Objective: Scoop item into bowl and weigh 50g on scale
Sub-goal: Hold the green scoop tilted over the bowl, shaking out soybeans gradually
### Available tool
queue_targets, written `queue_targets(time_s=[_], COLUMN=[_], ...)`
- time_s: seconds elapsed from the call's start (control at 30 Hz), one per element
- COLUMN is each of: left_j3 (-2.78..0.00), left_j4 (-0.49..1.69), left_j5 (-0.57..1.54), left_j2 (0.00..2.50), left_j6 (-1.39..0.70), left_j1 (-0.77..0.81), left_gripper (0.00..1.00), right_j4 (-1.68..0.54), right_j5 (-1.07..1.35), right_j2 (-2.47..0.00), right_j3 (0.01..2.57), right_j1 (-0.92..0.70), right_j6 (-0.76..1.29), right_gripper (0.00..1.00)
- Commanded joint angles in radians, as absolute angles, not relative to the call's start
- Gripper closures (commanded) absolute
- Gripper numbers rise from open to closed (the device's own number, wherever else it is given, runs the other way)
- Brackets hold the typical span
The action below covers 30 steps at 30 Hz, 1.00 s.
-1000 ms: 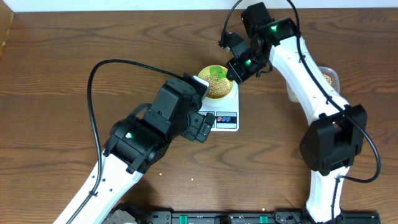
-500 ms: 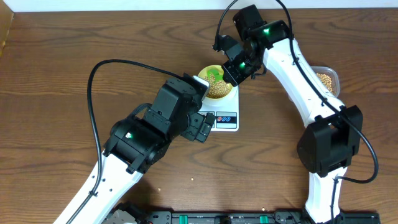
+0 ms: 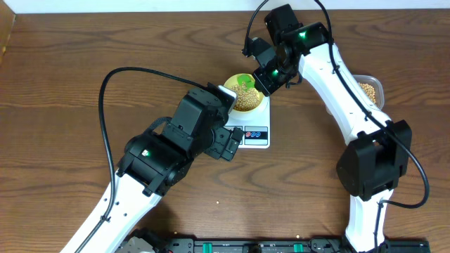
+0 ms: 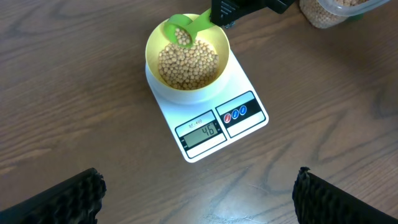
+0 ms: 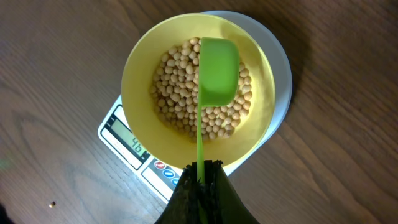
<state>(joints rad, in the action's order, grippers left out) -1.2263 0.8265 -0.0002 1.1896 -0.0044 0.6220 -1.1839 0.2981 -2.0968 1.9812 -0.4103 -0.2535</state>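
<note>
Holding my left gripper [image 4: 199, 208] high over wooden table [image 3: 56, 105], fingers spread wide, gripping nothing, just short of scale [image 4: 214, 127]. Scale sits mid-table, display [image 4: 200, 132] reading 46, red and blue buttons [image 4: 235, 113] beside it. Yellow bowl [image 4: 151, 46] rests on its platform, beans [image 4: 186, 65] heaped inside. Green scoop [image 5: 218, 65] hangs tilted over bowl, few beans in its cup. My right gripper [image 5: 200, 177] pinched tight on scoop handle. Far right, clear tub [image 3: 371, 90] holds more beans, well apart from scale.

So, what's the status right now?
Right gripper shut on green plastic scoop over pale yellow bowl. Tan beans inside, white scale beneath. Left gripper open, empty. Nothing blocking.
</note>
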Motion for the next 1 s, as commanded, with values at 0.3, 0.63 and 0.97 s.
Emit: queue_targets(time_s=[0.3, 0.63, 0.97], left_j3=[-1.238, -1.238, -1.238], left_j4=[0.826, 0.827, 0.826], left_j5=[-0.012, -0.012, -0.012], left_j2=[1.195, 1.195, 1.195], left_j6=[-0.020, -0.020, -0.020], left_j1=[0.618, 0.618, 0.618], left_gripper=[0.01, 0.01, 0.01], right_j4=[-1.185, -1.192, -1.193], right_j5=[0.289, 0.266, 0.237], right_j2=[-2.059, -2.059, -2.040], right_j3=[2.003, 2.003, 2.003], right_j1=[-0.425, -0.429, -0.440], right_j6=[-0.258, -0.266, -0.270], right_gripper=[0.99, 0.99, 0.99])
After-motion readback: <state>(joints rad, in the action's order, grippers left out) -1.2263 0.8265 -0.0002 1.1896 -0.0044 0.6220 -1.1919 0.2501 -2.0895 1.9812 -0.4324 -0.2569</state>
